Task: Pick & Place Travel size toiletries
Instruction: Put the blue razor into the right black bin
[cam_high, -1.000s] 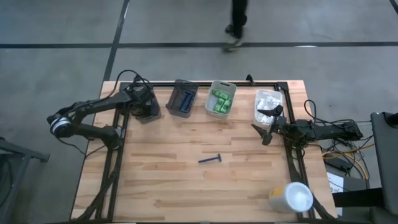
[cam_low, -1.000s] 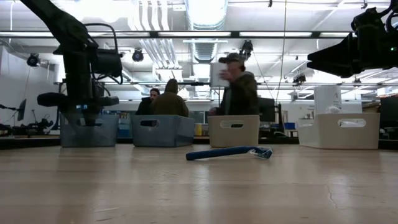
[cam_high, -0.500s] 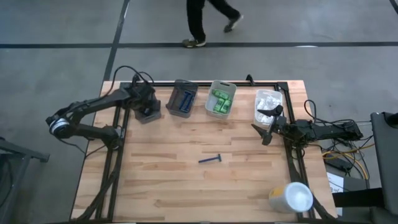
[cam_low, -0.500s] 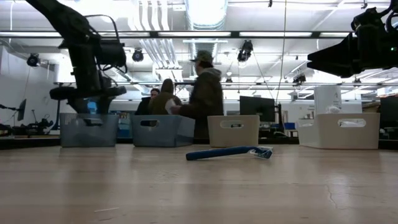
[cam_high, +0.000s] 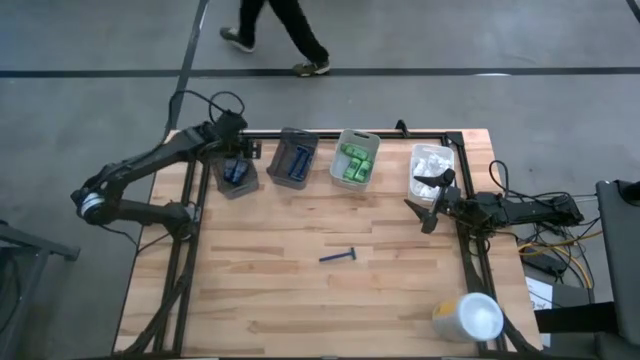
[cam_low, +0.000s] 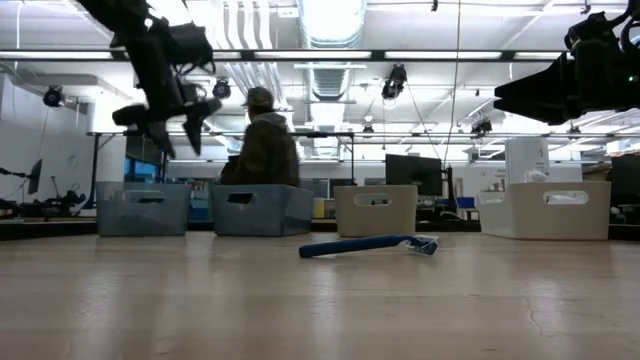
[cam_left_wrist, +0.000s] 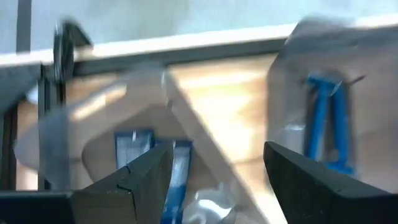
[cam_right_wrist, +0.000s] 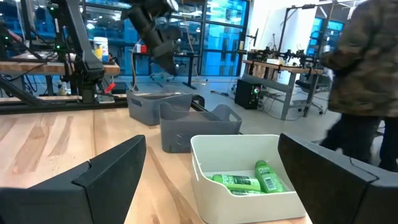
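A dark blue razor (cam_high: 340, 257) lies flat on the bare wood mid-table, also low in the low view as the razor (cam_low: 368, 245). Along the far edge stand four bins: a clear one with small dark blue pieces (cam_high: 235, 172), a grey one with razors (cam_high: 293, 162), a white one with green packs (cam_high: 354, 162) and a white one with white packets (cam_high: 432, 165). My left gripper (cam_high: 236, 150) hovers open above the clear bin, raised and tipped (cam_low: 172, 128); its wrist view looks down on the blue pieces (cam_left_wrist: 152, 168). My right gripper (cam_high: 424, 200) waits open near the packet bin.
A large white cup (cam_high: 468, 317) lies at the near right corner. The black frame rail (cam_high: 350, 131) runs along the far edge behind the bins. Cables hang off the right side (cam_high: 540, 240). A person (cam_high: 275, 25) walks on the floor beyond the table.
My left gripper has risen from low over the clear bin, moved a little toward the far edge and tipped. The razor and my right arm have stayed put. The person beyond the table has walked toward the left.
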